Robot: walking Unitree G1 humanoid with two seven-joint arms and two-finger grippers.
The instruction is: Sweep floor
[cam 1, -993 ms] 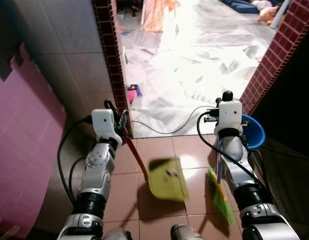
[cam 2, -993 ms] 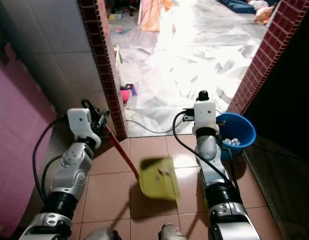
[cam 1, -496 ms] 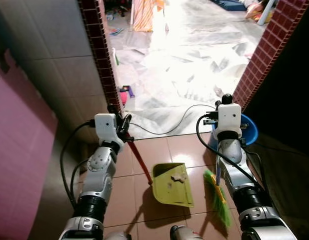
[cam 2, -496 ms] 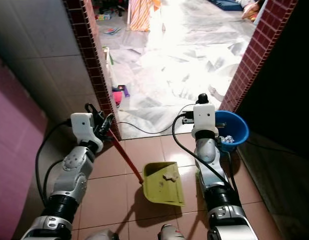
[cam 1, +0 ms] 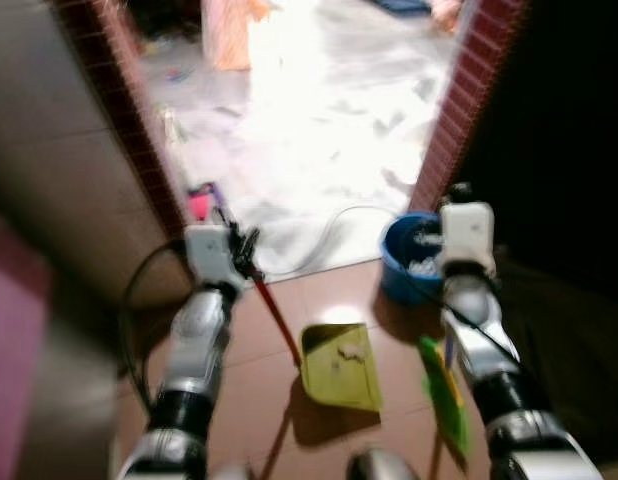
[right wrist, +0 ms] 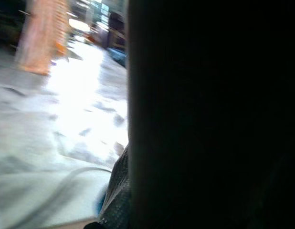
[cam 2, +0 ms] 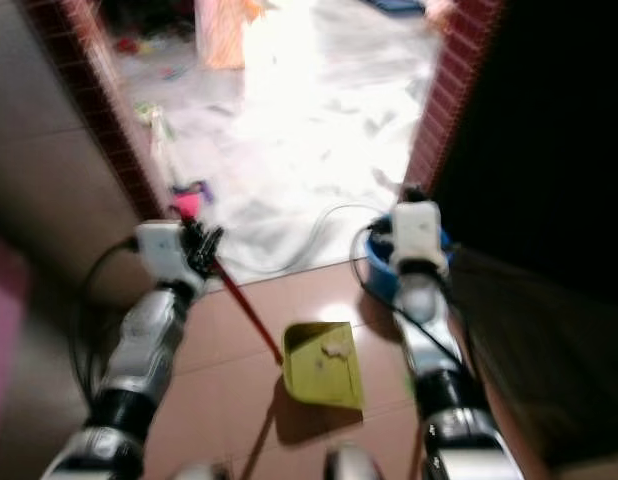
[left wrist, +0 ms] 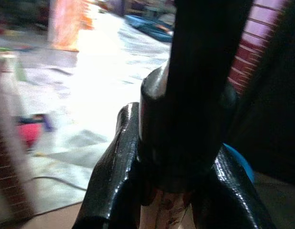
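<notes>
The picture is blurred. My left gripper [cam 1: 247, 250] is shut on the red handle [cam 1: 276, 318] of a yellow-green dustpan [cam 1: 339, 365], which hangs low over the brown tiles with a small scrap of litter [cam 1: 341, 350] in it. In the left wrist view the black fingers [left wrist: 114, 167] clamp the dark handle. My right gripper [cam 1: 457, 197] is shut on a broom whose green bristles [cam 1: 444, 400] hang beside my right arm. In the right wrist view the dark broom handle [right wrist: 185, 119] lies close against the camera.
A blue bucket [cam 1: 404, 265] holding scraps stands on the tiles by the right brick post [cam 1: 469, 100]. A left brick post [cam 1: 139, 140] and grey wall frame the doorway. A cable [cam 1: 319, 235] crosses the bright marble floor beyond. A pink item [cam 1: 197, 205] lies by the left post.
The whole picture has shifted and blurred, so the camera has moved. The blue bucket now appears left of my right arm. Both grippers keep their hold on the dustpan and broom.
</notes>
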